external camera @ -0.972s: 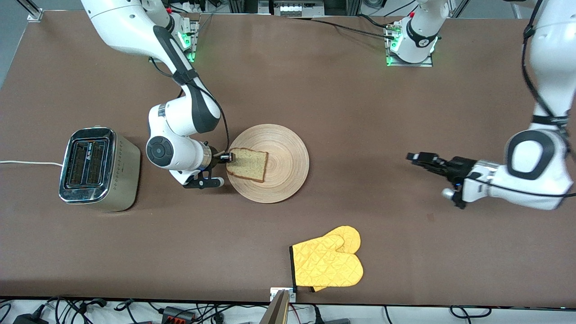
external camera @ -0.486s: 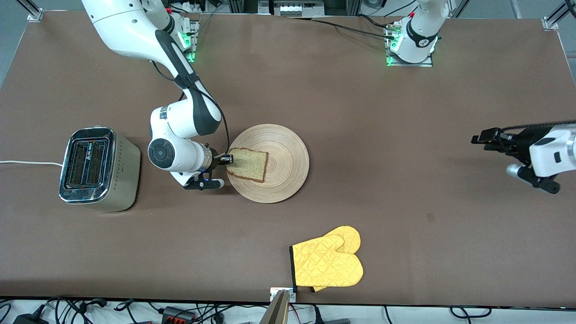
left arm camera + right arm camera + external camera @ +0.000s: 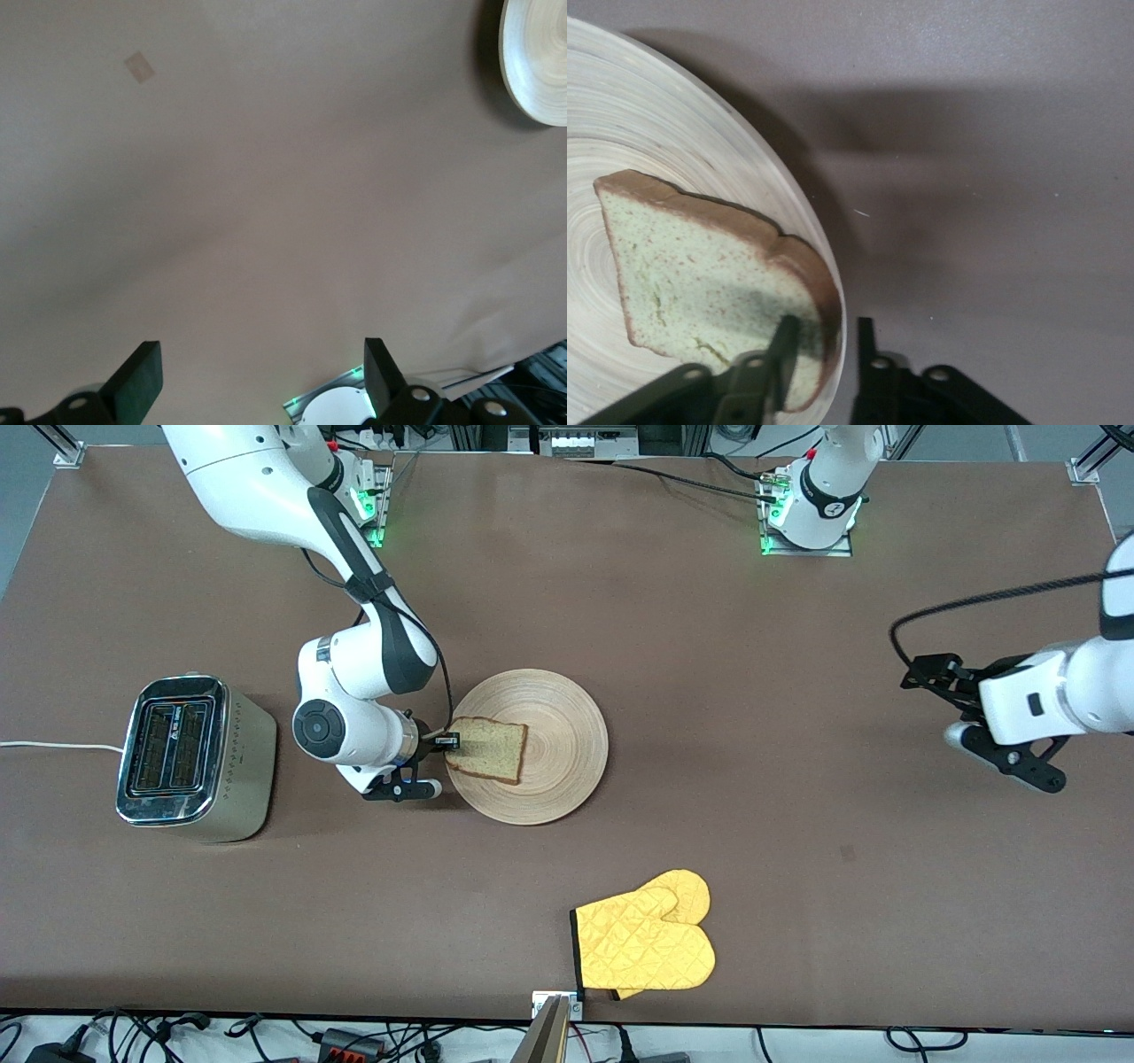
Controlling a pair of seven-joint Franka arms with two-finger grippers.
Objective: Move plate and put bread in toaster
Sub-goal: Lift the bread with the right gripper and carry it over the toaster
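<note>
The wooden plate (image 3: 567,726) lies mid-table with the bread (image 3: 492,748) flat on the part of it toward the toaster (image 3: 190,757). My right gripper (image 3: 447,740) comes in low at the plate's rim on that side. In the right wrist view, one of the fingers (image 3: 782,341) rests over the bread (image 3: 700,274) near its crust. The other stands just outside the plate's rim (image 3: 819,266), a sliver of table showing between, so my right gripper (image 3: 824,354) is narrowly open. My left gripper (image 3: 926,673) hangs wide open and empty over bare table at the left arm's end.
A yellow oven mitt (image 3: 647,943) lies near the table's front edge. The toaster's white cord (image 3: 53,746) trails off toward the right arm's end. The left wrist view shows my left gripper (image 3: 257,372), a sliver of the plate (image 3: 536,62) and a small patch (image 3: 138,66) on the tabletop.
The left arm has drawn back toward its own end of the table and its jaws have spread wide. The right jaws have narrowed at the bread's edge; bread and plate have not moved.
</note>
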